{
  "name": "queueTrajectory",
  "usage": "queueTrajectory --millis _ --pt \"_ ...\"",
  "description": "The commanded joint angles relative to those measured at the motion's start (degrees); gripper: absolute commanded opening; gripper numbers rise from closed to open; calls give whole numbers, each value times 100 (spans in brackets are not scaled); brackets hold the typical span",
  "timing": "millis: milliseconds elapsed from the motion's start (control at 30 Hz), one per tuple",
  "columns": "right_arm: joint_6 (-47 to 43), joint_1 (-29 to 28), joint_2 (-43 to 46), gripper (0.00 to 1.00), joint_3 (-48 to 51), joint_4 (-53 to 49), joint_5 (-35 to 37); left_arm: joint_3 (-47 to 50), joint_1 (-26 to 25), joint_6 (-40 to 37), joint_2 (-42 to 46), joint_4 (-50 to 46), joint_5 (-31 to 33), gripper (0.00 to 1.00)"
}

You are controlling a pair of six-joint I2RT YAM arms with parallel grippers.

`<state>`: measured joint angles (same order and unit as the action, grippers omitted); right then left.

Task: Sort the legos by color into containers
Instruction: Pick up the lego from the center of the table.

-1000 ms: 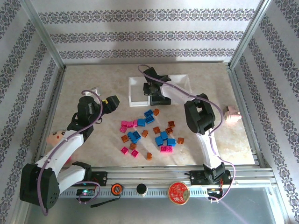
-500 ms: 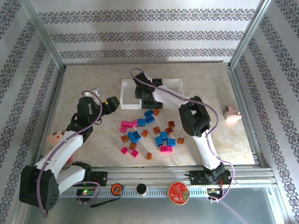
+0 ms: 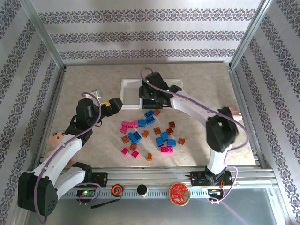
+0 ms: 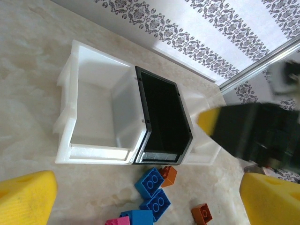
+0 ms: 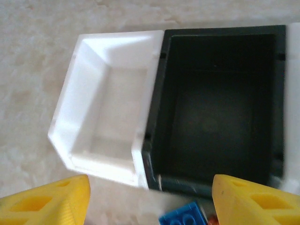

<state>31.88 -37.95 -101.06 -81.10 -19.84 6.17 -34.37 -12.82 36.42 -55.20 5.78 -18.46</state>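
The left gripper (image 3: 114,103) stood wide open and empty, left of the containers (image 4: 96,117). The right gripper (image 3: 148,93) hung above the black tray (image 5: 220,117), jaws parted, holding nothing. The legos (image 3: 163,138) lay loose on the table (image 3: 89,79), just before the containers. Markings on the red disc (image 3: 179,193) were too small to read.

Logged small studded bricks (image 3: 161,138) in magenta, blue and orange-brown as hard moulded plastic, smooth, faintly glossy.
Entered white rectangular tray (image 4: 123,110) as translucent plastic, milky, with soft sheen on its walls.
Entered black rectangular tray (image 4: 164,110) as opaque plastic, smooth, glossy at the rim.
Listed beige tabletop (image 3: 89,79) as marble-patterned, smooth, matt.
Listed silver cage rails (image 3: 52,49) as brushed metal, dull sheen.
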Motion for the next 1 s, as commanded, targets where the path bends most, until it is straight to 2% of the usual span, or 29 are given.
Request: queueTrajectory --millis 0,133,300,567,967 --pt "-309 102 631 70 1122 -168 -30 198 -89 82 191 -198 -128 100" --pt "-379 152 1428 71 2390 -455 50 413 -107 171 347 -135 -121 100" --pt "-330 339 1621 72 3067 -596 294 598 -106 233 405 3 -104 100" --pt "-586 616 772 65 2585 -406 -238 670 -107 311 387 6 -151 100" --pt "-604 684 256 54 2582 -374 -163 765 -106 254 508 -121 -88 100"
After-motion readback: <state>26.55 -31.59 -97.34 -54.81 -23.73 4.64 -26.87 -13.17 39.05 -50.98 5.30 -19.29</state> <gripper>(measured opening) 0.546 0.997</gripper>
